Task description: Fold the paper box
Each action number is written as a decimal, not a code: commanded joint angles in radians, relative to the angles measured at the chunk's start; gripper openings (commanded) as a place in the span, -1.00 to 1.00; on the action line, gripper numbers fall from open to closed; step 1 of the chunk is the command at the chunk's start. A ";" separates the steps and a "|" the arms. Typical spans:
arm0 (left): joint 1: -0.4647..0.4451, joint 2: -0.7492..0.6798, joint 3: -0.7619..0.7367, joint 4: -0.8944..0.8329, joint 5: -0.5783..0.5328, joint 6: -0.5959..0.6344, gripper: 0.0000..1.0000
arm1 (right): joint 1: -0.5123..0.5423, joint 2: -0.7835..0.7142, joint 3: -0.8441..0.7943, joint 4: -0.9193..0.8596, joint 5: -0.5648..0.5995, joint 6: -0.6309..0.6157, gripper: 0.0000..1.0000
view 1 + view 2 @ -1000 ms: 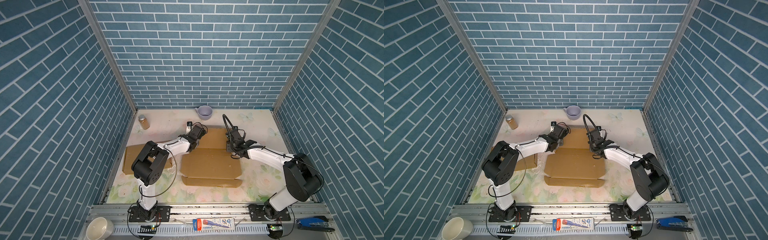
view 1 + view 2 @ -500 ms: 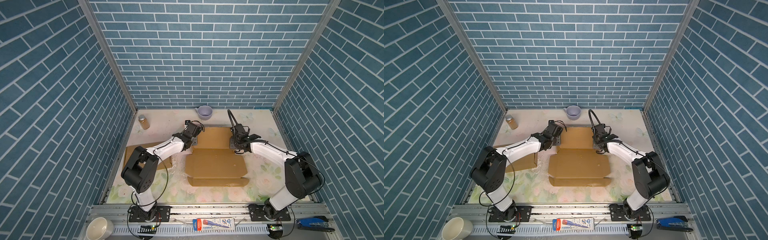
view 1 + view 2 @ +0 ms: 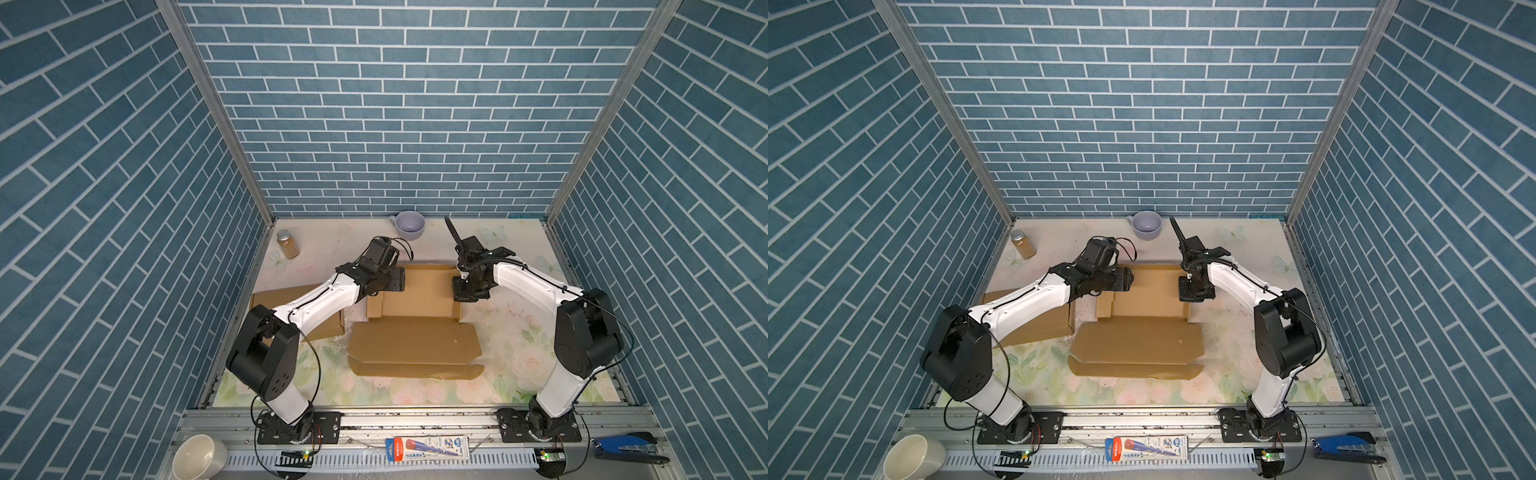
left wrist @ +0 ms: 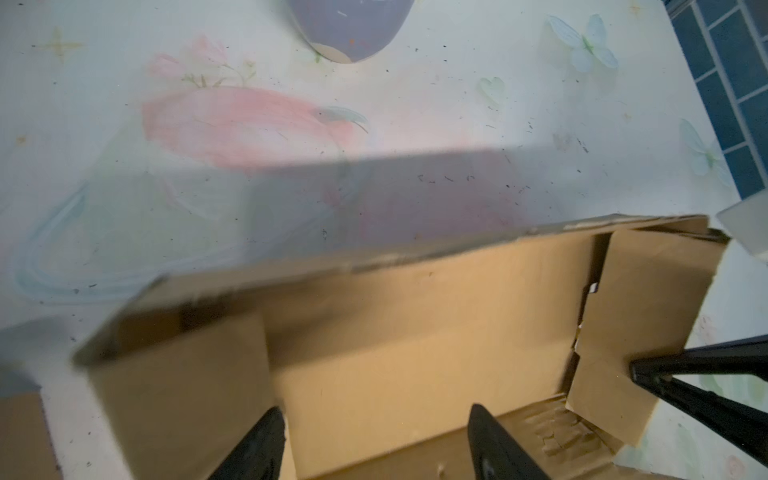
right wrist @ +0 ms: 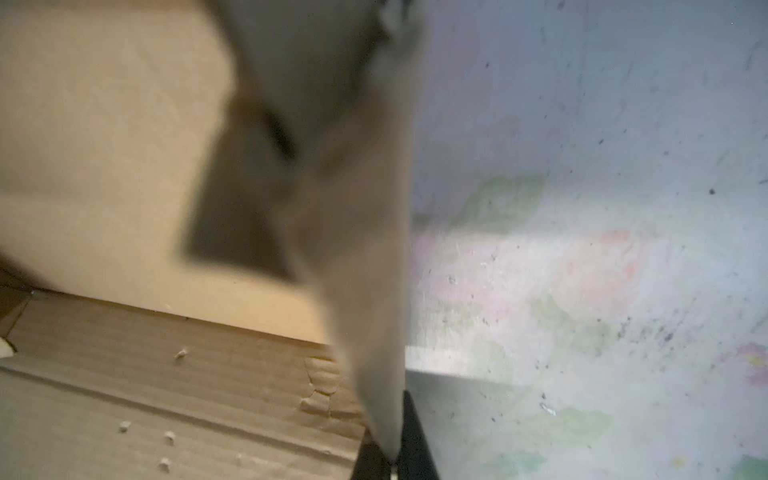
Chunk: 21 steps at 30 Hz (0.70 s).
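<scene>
Both arms reach forward, left end effector (image 3: pixel 394 279) spread apart, right end effector (image 3: pixel 468 292) pinched closed.

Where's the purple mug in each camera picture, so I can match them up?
Top view: the mug stands behind the cardboard box, near the middle.
Top view: the mug is in the same spot behind the box.
Left wrist: the mug is cut off by the frame, beyond the box's far wall.
Right wrist: not in it.
Shared landmark: the cardboard box, seen in all four views.
</scene>
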 commanded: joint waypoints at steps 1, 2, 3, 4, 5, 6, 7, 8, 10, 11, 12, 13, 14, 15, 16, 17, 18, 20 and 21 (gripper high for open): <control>0.023 -0.062 0.044 -0.079 0.053 0.053 0.43 | -0.001 0.035 0.082 -0.228 -0.027 -0.131 -1.00; 0.034 -0.073 0.052 -0.101 0.058 0.066 0.43 | -0.001 0.046 0.095 -0.257 -0.019 -0.158 -1.00; 0.050 -0.087 0.057 -0.118 0.067 0.083 0.43 | -0.001 0.056 0.110 -0.289 -0.022 -0.186 -1.00; 0.067 -0.100 0.060 -0.130 0.084 0.097 0.43 | -0.001 0.065 0.123 -0.320 -0.042 -0.224 -1.00; 0.081 -0.111 0.060 -0.138 0.104 0.112 0.43 | -0.001 0.074 0.136 -0.345 -0.054 -0.260 -1.00; 0.094 -0.119 0.062 -0.147 0.129 0.135 0.43 | -0.001 0.088 0.154 -0.380 -0.057 -0.297 -1.00; 0.102 -0.119 0.066 -0.158 0.147 0.158 0.43 | -0.001 0.105 0.174 -0.410 -0.051 -0.324 -1.00; 0.105 -0.116 0.068 -0.165 0.167 0.193 0.44 | -0.001 0.124 0.202 -0.437 -0.043 -0.347 -1.00; 0.107 -0.093 0.074 -0.181 0.205 0.246 0.46 | -0.001 0.169 0.257 -0.468 -0.043 -0.367 -1.00; 0.108 -0.075 0.081 -0.188 0.231 0.272 0.46 | -0.001 0.198 0.290 -0.476 -0.049 -0.371 -1.00; 0.109 -0.057 0.087 -0.194 0.248 0.293 0.47 | -0.001 0.224 0.321 -0.483 -0.055 -0.370 -1.00; 0.109 -0.041 0.094 -0.200 0.260 0.306 0.47 | 0.000 0.253 0.350 -0.488 -0.061 -0.370 -0.99; 0.109 -0.029 0.100 -0.202 0.274 0.317 0.47 | -0.001 0.277 0.374 -0.490 -0.061 -0.371 -0.92; 0.109 -0.016 0.103 -0.199 0.289 0.329 0.48 | 0.000 0.302 0.399 -0.493 -0.055 -0.369 -0.88; 0.109 -0.004 0.104 -0.194 0.306 0.338 0.48 | 0.001 0.325 0.423 -0.498 -0.046 -0.368 -0.85; 0.109 0.008 0.107 -0.192 0.329 0.347 0.48 | 0.000 0.342 0.441 -0.494 -0.041 -0.366 -0.80; 0.110 0.022 0.109 -0.188 0.357 0.356 0.49 | 0.000 0.360 0.459 -0.496 -0.036 -0.367 -0.74; 0.108 0.047 0.107 -0.185 0.373 0.380 0.50 | 0.000 0.392 0.491 -0.505 -0.031 -0.365 -0.61; 0.108 0.062 0.108 -0.191 0.379 0.397 0.51 | 0.001 0.404 0.501 -0.503 -0.027 -0.363 -0.52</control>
